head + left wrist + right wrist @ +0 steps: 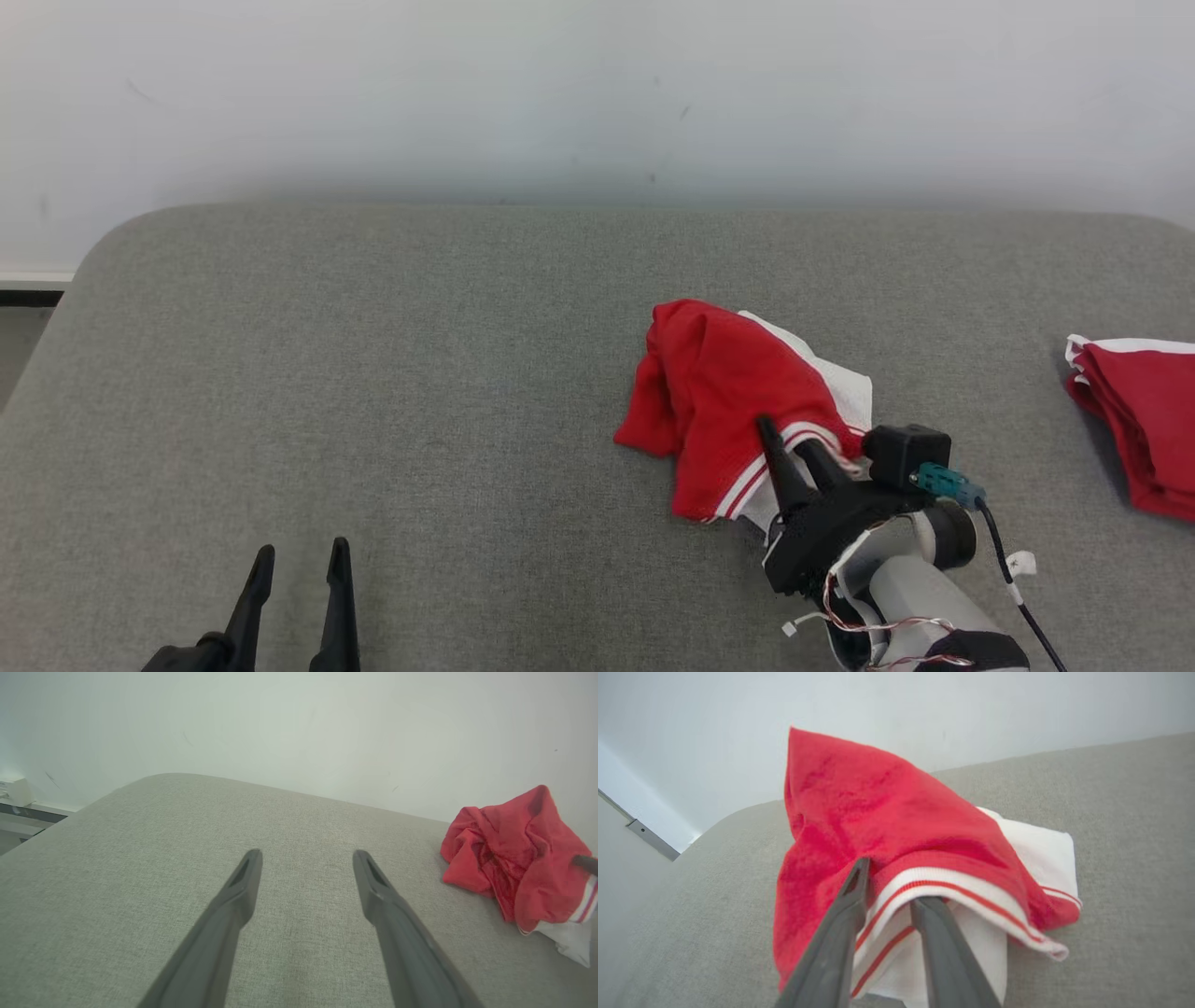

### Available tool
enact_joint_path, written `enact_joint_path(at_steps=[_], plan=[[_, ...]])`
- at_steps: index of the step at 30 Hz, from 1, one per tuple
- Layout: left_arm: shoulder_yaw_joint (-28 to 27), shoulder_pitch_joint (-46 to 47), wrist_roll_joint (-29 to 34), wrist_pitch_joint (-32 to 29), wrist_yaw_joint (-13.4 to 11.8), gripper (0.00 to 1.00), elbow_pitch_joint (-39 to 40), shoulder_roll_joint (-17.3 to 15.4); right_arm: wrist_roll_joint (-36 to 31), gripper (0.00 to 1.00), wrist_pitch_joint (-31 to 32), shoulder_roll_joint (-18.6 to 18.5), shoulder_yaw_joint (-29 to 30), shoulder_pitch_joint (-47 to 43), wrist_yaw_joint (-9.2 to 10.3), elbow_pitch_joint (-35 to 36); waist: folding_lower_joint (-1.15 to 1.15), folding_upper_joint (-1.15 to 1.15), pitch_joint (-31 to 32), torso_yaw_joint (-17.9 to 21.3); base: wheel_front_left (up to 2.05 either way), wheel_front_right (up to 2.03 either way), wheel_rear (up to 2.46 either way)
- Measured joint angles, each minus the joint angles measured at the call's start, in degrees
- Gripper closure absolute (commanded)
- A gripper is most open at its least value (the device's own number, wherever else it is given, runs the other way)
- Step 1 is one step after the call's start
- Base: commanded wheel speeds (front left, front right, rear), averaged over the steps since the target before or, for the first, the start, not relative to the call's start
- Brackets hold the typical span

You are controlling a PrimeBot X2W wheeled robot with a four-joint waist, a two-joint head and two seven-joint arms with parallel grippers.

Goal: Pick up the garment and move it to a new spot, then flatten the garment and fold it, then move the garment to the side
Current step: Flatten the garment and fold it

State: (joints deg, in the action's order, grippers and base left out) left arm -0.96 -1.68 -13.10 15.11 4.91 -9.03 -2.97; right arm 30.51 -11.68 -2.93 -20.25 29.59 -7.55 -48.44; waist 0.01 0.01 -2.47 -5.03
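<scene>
The garment [719,383] is a crumpled red piece with white panels and a red-and-white striped hem, lying right of centre on the grey padded table [373,373]. My right gripper [786,437] is at its near edge. In the right wrist view the right gripper [893,882] straddles the striped hem of the garment [878,802]: one finger lies on top of the red cloth, the other sits under the hem, and a gap still shows between them. My left gripper [303,548] rests open at the lower left, empty, well left of the garment [514,840]; its fingers spread wide over bare table.
A second red garment with white trim [1144,411] lies folded at the table's far right edge. A pale wall [597,93] rises right behind the table. The table's rounded left corner [103,243] drops to the floor.
</scene>
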Motion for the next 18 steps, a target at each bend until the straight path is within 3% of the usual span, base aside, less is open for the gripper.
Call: enact_joint_path(at_steps=[8,18], plan=[[-1.2,-2.0,-0.1,0.0,-0.4,0.00,0.4,0.0,-3.4,1.00,-2.8,0.0,-4.8,1.9,-0.01,8.6,-0.01,0.00,2.6,0.8,0.00,0.00,0.00],[-1.8,-1.8,-0.3,0.0,-1.0,0.00,1.6,0.1,6.1,1.00,3.8,0.0,-15.2,15.4,0.00,17.4,-0.01,0.00,3.3,3.7,0.00,0.00,0.00]])
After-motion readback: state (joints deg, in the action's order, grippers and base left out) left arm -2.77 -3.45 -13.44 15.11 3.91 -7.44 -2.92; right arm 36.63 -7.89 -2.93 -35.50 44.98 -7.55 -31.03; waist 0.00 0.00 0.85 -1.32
